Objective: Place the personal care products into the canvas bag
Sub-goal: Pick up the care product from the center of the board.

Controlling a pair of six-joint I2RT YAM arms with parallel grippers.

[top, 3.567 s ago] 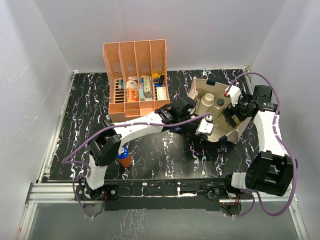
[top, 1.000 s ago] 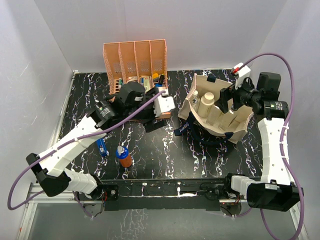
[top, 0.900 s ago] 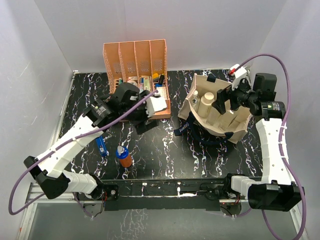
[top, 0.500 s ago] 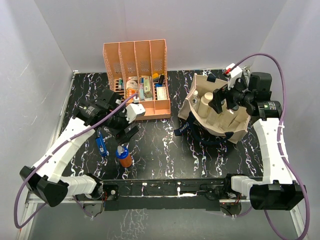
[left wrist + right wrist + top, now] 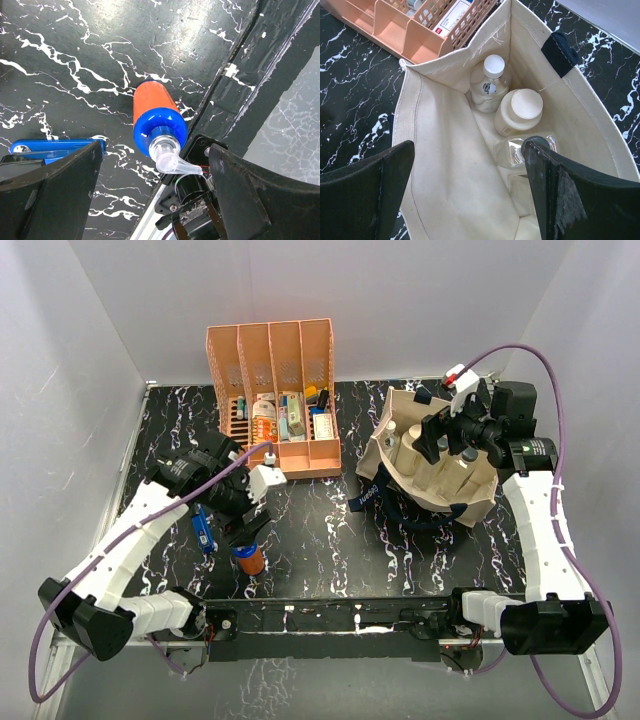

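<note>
Left gripper (image 5: 155, 187) wide-open, empty, over orange-brown bottle (image 5: 152, 107); right gripper (image 5: 470, 192) likewise, seemingly above tote (image 5: 440, 165).

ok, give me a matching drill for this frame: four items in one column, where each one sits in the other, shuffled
Items
1. orange bottle with blue cap
2. small blue tool
3. white cylinder bottle
4. orange file rack

Places
A. inside the canvas bag
B. upright on the table, framed between the open fingers of the left gripper
C. lying flat on the table, just left of the orange bottle
D. at the back of the table, with small packs and pens in its slots

Pairs: 1-B, 2-C, 3-A, 4-D
</note>
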